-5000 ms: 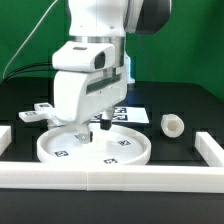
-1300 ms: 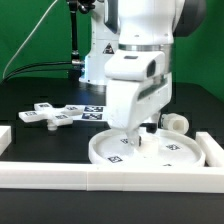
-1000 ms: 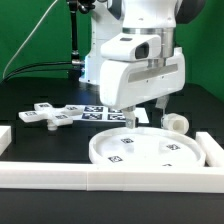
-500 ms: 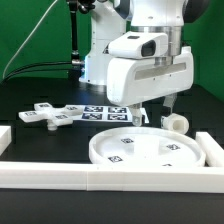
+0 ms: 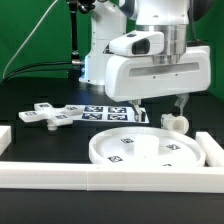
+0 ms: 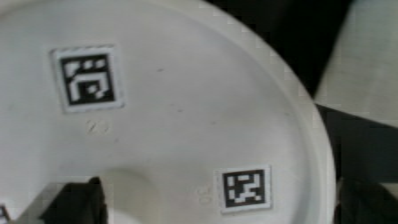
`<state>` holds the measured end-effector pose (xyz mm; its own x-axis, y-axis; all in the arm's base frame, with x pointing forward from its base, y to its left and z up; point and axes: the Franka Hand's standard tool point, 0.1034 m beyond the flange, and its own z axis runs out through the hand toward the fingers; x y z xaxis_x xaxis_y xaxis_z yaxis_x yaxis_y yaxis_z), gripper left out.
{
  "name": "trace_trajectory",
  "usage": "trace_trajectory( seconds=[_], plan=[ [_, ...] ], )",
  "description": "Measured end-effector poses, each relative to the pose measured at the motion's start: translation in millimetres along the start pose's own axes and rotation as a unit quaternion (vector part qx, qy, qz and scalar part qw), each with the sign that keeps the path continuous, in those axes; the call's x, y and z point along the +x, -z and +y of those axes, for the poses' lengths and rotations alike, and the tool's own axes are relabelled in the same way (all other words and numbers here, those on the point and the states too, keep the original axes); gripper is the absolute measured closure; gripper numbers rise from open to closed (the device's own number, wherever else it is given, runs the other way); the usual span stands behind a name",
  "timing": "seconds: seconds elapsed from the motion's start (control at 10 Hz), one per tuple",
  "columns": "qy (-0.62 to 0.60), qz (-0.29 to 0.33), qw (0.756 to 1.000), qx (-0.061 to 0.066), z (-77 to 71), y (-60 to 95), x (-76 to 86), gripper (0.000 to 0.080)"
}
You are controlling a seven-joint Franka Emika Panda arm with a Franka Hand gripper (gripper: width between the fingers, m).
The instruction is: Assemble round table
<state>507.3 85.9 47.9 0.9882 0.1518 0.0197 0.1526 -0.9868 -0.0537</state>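
Jaws seem parted and empty above the round disc [image 5: 146,148], near the post [image 5: 175,123].

The wrist view cuts off the round disc [image 6: 160,110], its tags [image 6: 86,78] blurred; my arm [image 5: 150,75] hides part of the marker board [image 5: 103,113].

White disc [image 5: 160,142] lies flat, post [image 5: 174,123] near, cross [image 5: 48,113] apart.
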Motion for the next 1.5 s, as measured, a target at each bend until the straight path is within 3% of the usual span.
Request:
trace_trajectory(
  seconds=[0.3, 0.5, 0.9, 1.5],
  plan=[
    [-0.085, -0.007, 0.996, 0.009, -30.8, -3.6, -3.5, 0.0151],
    [-0.078, -0.013, 0.997, 0.009, -29.5, -3.4, -4.2, 0.0151],
    [-0.085, -0.160, 0.983, -0.001, -36.8, -3.0, -19.6, 0.0151],
    [-0.072, -0.344, 0.936, 0.010, -36.0, -15.4, -33.0, 0.0151]
  ],
)
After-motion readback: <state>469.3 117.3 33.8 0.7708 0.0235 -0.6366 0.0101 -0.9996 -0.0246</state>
